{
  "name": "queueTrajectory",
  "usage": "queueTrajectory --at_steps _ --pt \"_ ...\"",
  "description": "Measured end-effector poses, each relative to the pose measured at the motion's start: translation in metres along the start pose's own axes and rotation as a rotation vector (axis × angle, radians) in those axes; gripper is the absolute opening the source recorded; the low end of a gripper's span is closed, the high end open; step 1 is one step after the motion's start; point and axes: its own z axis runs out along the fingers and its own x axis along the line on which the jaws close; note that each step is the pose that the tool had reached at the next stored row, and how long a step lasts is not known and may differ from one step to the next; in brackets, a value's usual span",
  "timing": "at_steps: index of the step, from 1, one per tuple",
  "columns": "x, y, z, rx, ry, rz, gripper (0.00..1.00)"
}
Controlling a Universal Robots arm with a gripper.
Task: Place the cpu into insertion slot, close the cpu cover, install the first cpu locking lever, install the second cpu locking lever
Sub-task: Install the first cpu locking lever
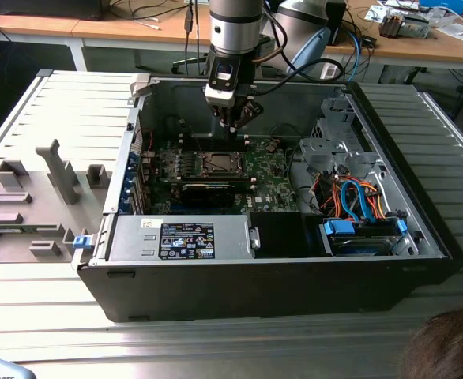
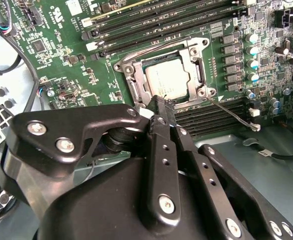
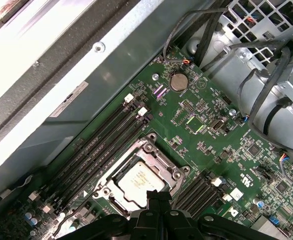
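We see the open computer case (image 1: 255, 292) lying across the middle of the exterior view, with the green circuit board (image 1: 271, 178) on its floor towards the upper middle of the frame. The arm comes down from the top edge, and its gripper (image 1: 233, 120) hangs just above the board, a little above the insertion slot (image 1: 216, 162) in the frame. In both wrist views the gripper (image 2: 158, 102) (image 3: 159, 196) has its black fingers (image 2: 162, 150) pressed together with nothing between them, and the tip sits just beside the socket's near edge; whether it touches the metal we cannot tell. The cpu (image 2: 167, 80) (image 3: 139, 182) lies flat in the slot, its silvery top showing through the square window of the cpu cover (image 2: 196, 67) (image 3: 126, 162), which is folded down over it. In the second wrist view one thin wire lever (image 2: 231, 112) angles out from a corner of the socket and runs over the neighbouring black memory slots (image 2: 211, 117), its end well off the frame plate. A second wire runs close along the far side of the cover, beside another bank of long black slots (image 2: 151, 30).
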Motion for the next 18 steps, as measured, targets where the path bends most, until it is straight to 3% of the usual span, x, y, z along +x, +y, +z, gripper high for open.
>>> queueTrajectory --at_steps 18 --pt "0.0000 0.0000 0.0001 -0.0007 -0.0002 -0.013 0.11"
